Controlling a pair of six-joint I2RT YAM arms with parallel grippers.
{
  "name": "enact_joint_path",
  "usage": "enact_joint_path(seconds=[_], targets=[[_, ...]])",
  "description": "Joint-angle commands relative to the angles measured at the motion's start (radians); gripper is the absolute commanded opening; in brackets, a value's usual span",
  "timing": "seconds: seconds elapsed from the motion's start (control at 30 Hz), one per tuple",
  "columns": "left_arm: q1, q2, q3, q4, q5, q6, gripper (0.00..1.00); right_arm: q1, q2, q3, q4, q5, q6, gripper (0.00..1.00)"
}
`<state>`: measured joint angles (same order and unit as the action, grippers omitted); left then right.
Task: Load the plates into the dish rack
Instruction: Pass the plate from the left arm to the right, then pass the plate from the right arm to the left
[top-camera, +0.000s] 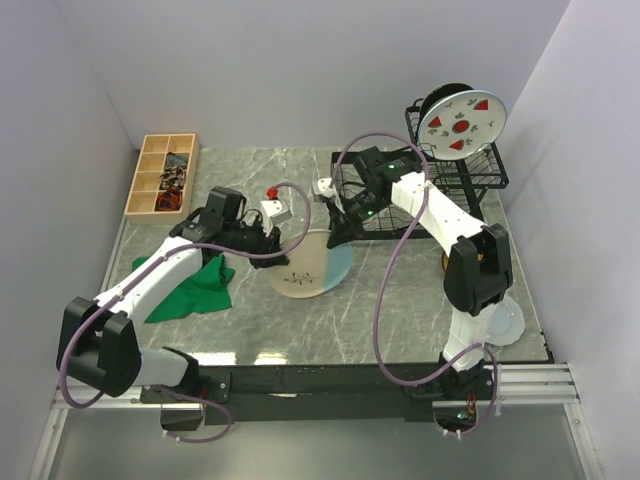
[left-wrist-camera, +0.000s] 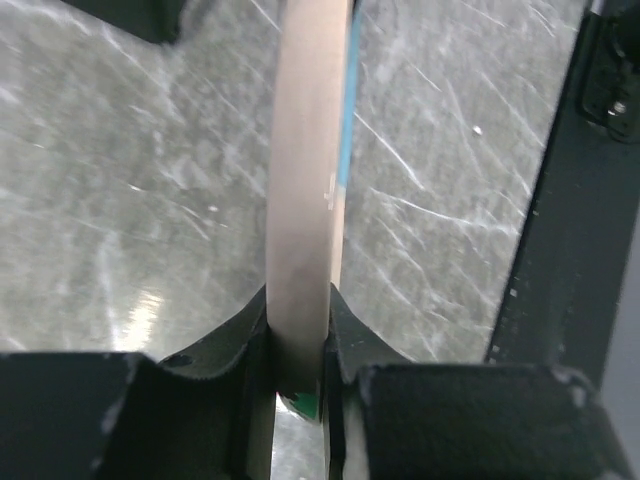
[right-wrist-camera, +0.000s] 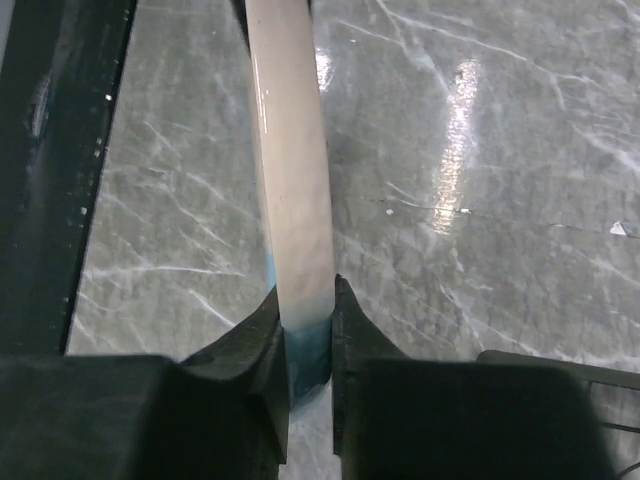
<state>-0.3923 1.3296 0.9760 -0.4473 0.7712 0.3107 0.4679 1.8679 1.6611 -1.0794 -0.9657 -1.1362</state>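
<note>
- Two robot arms meet over a grey marble table (top-camera: 300, 330), both clamped on one cream-and-blue plate (top-camera: 312, 265) just in front of the dish rack (top-camera: 480, 175).
- The left gripper (top-camera: 283, 250) is clenched on the plate's left rim. Its wrist camera shows the rim edge-on, pinched between the two dark fingers (left-wrist-camera: 240, 335), with a thin blue stripe running along one side.
- The right gripper (top-camera: 335, 235) grasps the opposite rim, on the side nearer the rack. Its wrist camera shows the cream rim wedged tight between the fingers (right-wrist-camera: 355, 325), with blue glaze showing down at the pinch.
- The plate lies at a slight tilt between the two grippers, and the pictures do not settle whether it still touches the table.
- The black wire rack stands at the far right of the table. In its raised upper basket a watermelon plate (top-camera: 460, 122) stands upright with its face to the camera, and a black plate (top-camera: 440, 100) stands just behind it.
- A pale white plate (top-camera: 505, 322) lies flat at the table's near right edge, beside the right arm's base.
- A green cloth (top-camera: 195, 285) lies crumpled under the left arm, and a wooden compartment box (top-camera: 163, 175) sits at the far left corner.
</note>
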Motion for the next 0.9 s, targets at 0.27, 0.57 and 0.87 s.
enact_joint_path(seconds=[0.27,0.57,0.87], targets=[[0.046,-0.206,-0.011,0.424,-0.165,-0.222,0.91,-0.015,-0.135,0.302,-0.226,0.199,-0.009,0.00],[0.147,-0.369,-0.063,0.503,-0.317,-0.283,1.00,-0.023,-0.225,0.592,-0.361,0.468,-0.005,0.00],[0.211,-0.363,-0.171,0.607,-0.360,-0.348,0.99,-0.026,-0.286,0.758,-0.219,0.697,0.024,0.00]])
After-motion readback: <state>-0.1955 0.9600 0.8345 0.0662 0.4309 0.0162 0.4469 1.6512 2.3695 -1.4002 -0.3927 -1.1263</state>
